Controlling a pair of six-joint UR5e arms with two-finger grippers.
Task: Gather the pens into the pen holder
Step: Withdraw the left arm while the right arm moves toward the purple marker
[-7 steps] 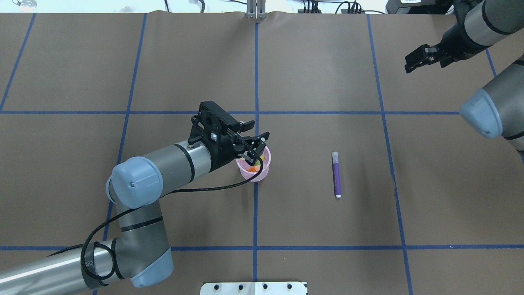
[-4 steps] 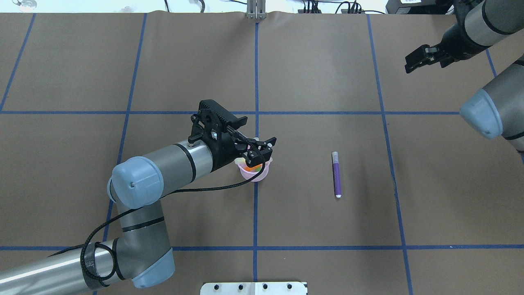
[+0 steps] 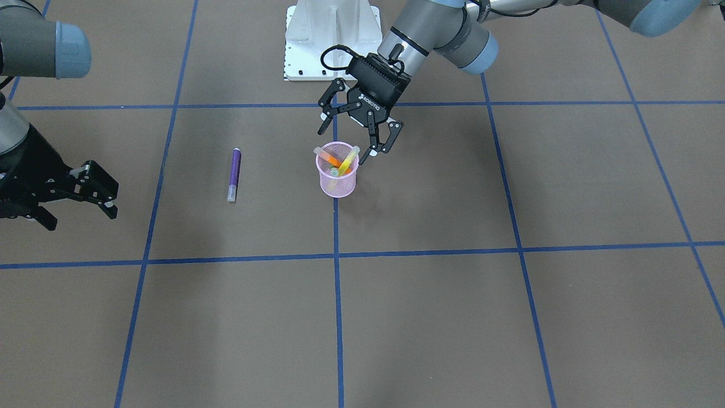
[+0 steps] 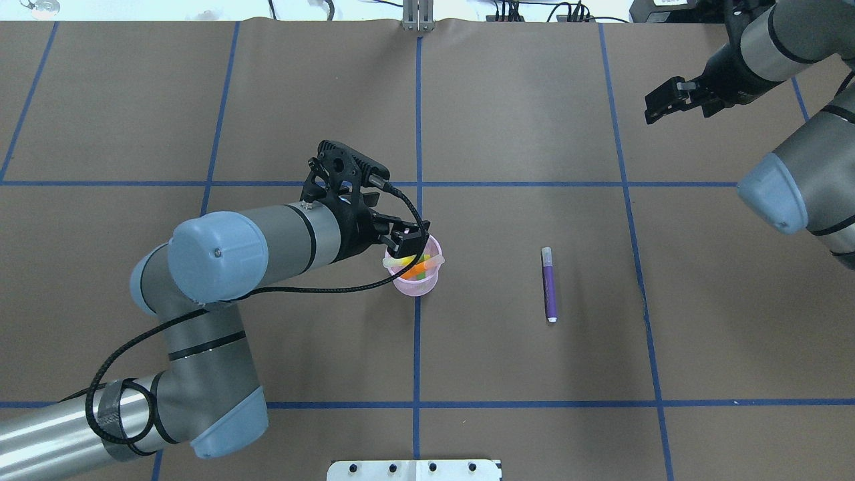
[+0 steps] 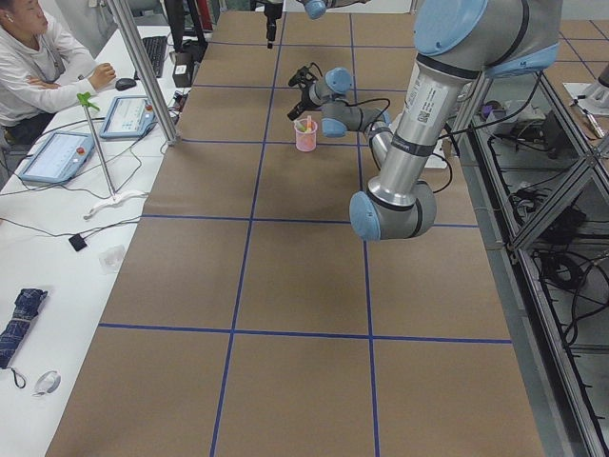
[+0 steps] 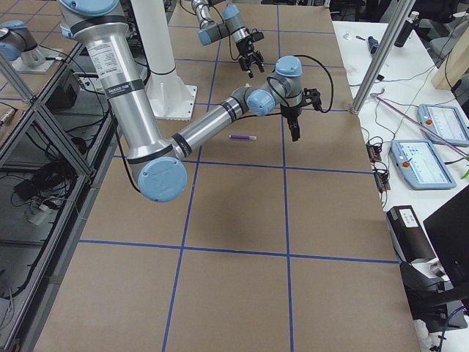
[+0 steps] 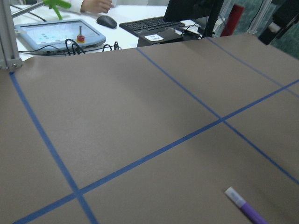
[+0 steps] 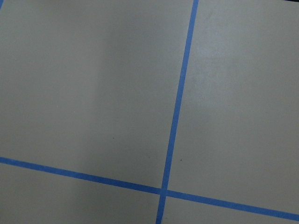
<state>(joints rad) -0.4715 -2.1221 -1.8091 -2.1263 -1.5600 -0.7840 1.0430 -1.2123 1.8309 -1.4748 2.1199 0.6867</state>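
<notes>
The pink mesh pen holder (image 3: 337,182) stands upright near the table's middle, also in the overhead view (image 4: 417,286). An orange pen (image 3: 327,156), a yellow pen (image 3: 349,161) and a greenish one lean inside it. The purple pen (image 4: 549,284) lies flat on the paper, apart from the cup, toward my right arm; it also shows in the front view (image 3: 234,173) and the left wrist view (image 7: 246,209). My left gripper (image 3: 355,140) is open and empty, just above and behind the cup's rim. My right gripper (image 3: 76,211) is open and empty, far off near the table's far right.
Brown paper with blue tape lines (image 4: 417,133) covers the table. The white robot base plate (image 3: 331,39) is at the near edge. An operator and tablets (image 5: 57,157) are beyond the far edge.
My left gripper has opened and drawn off to the left from over the cup, leaving the pens in the cup. My right gripper has shifted slightly left and nearer.
</notes>
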